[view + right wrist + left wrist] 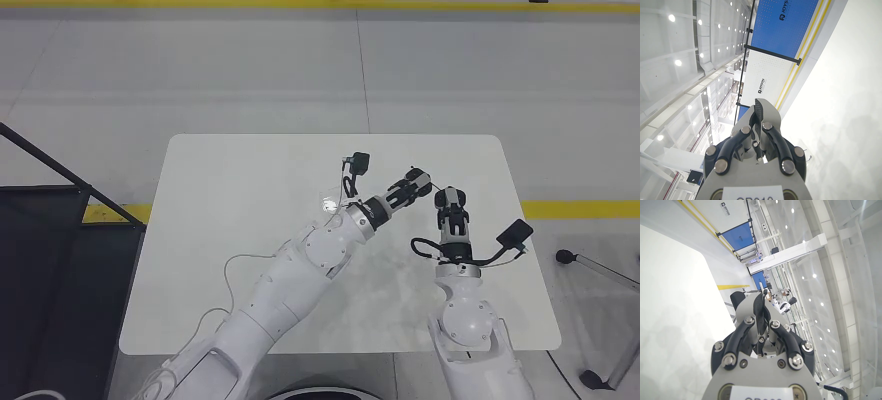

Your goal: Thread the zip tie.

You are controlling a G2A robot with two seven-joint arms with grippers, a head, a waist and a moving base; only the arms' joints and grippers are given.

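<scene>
Currently both arms sit over the table (220, 200) toward 3 o'clock: left gripper (420, 180) aimed at 2 o'clock, right gripper (450, 191) at 12. Both have their fingers (759, 308) shut, the left's on the thin black zip tie, which runs across to the right gripper.

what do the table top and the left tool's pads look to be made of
Table: smooth white board, likely laminate, matte with soft shadows on it.
Left tool: pads black and finely ribbed, probably rubber, set in fingers with a grey, matte, metal-looking shell.

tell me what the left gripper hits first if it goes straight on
Likely nothing: the left gripper aims just past the right gripper and out over the table, though the gap between them is hard to judge.
</scene>
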